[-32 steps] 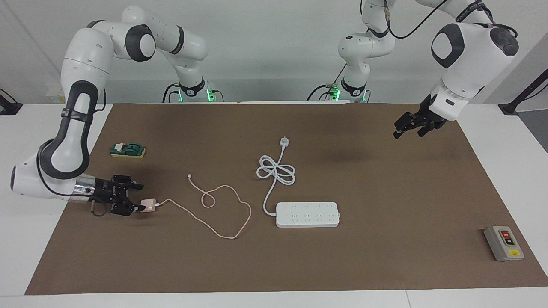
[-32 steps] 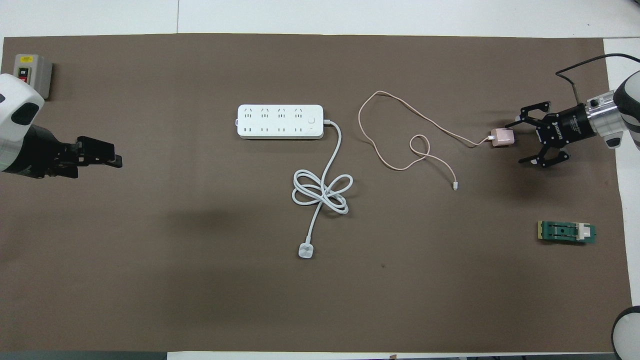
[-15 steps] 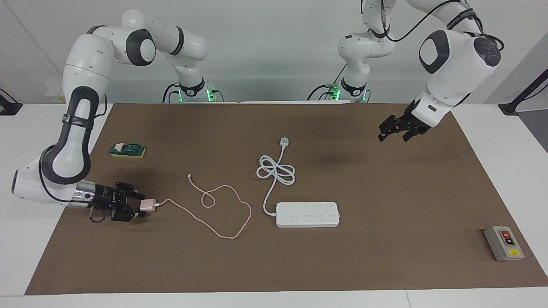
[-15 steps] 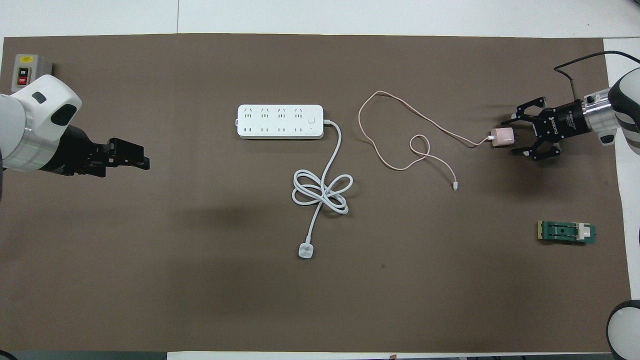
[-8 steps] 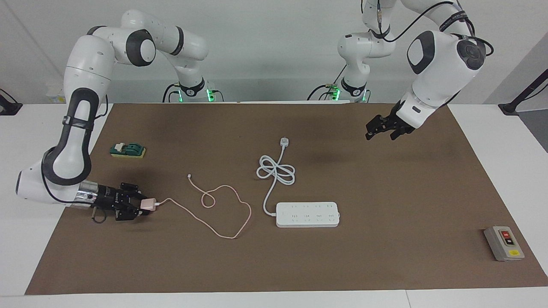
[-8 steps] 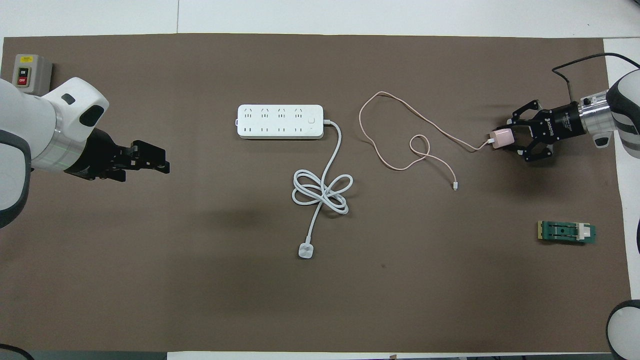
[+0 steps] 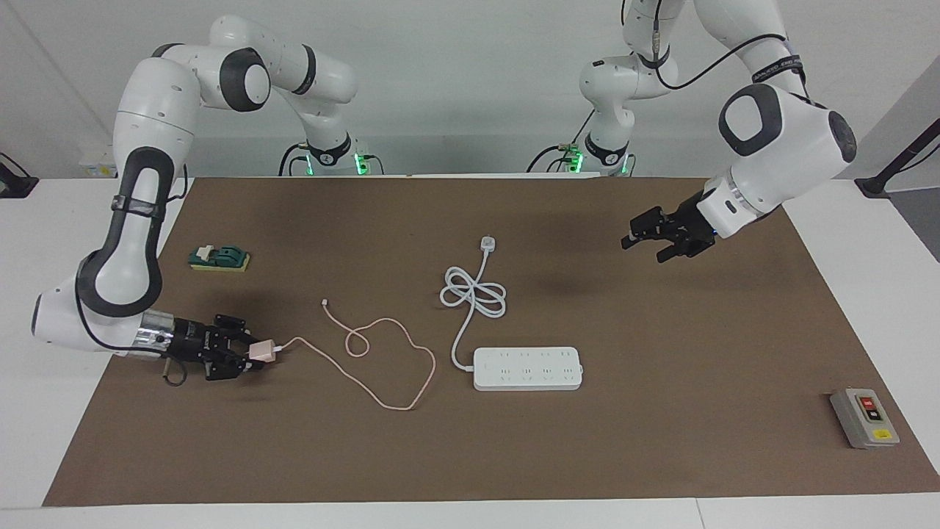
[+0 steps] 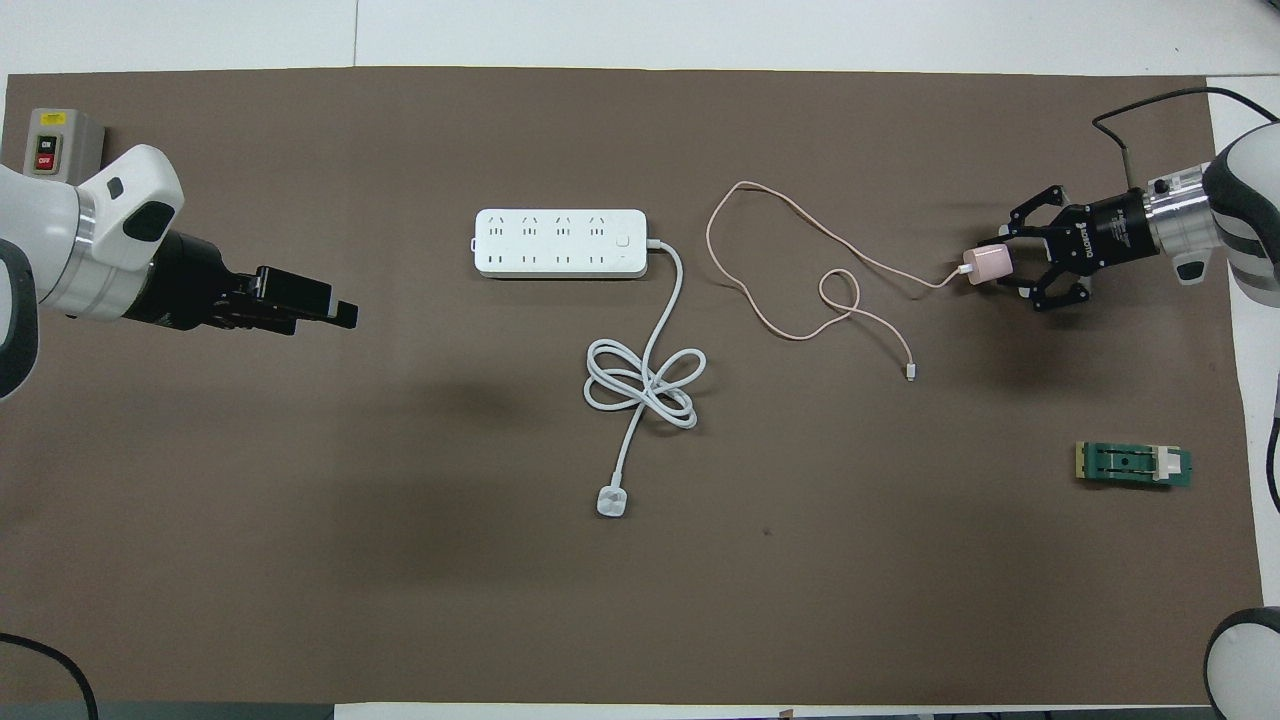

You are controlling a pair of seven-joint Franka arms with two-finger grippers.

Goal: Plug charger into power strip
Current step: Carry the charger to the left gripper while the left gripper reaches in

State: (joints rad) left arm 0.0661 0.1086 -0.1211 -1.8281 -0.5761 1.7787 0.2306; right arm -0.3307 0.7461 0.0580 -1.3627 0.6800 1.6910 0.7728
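Note:
The pale pink charger [image 7: 259, 351] [image 8: 985, 264] sits between the fingers of my right gripper [image 7: 248, 353] [image 8: 1005, 263], which is shut on it low over the brown mat near the right arm's end. Its thin pink cable [image 7: 401, 408] [image 8: 740, 185] trails in loops across the mat toward the white power strip [image 7: 527, 368] [image 8: 560, 243]. The strip lies flat mid-table, sockets up, and its thick cord [image 7: 474, 294] [image 8: 645, 381] coils nearer to the robots. My left gripper [image 7: 637, 239] [image 8: 335, 312] hangs empty in the air over bare mat toward the left arm's end.
The cord's white plug [image 7: 487, 243] [image 8: 611, 501] lies nearer to the robots than the coil. A green switch on a yellow base [image 7: 219, 258] [image 8: 1134, 465] sits near the right arm's end. A grey button box [image 7: 864, 418] [image 8: 52, 145] sits at the left arm's end.
My right gripper has closed on the charger and shifted it slightly toward the power strip, dragging the cable. My left gripper has moved inward over the mat and come lower.

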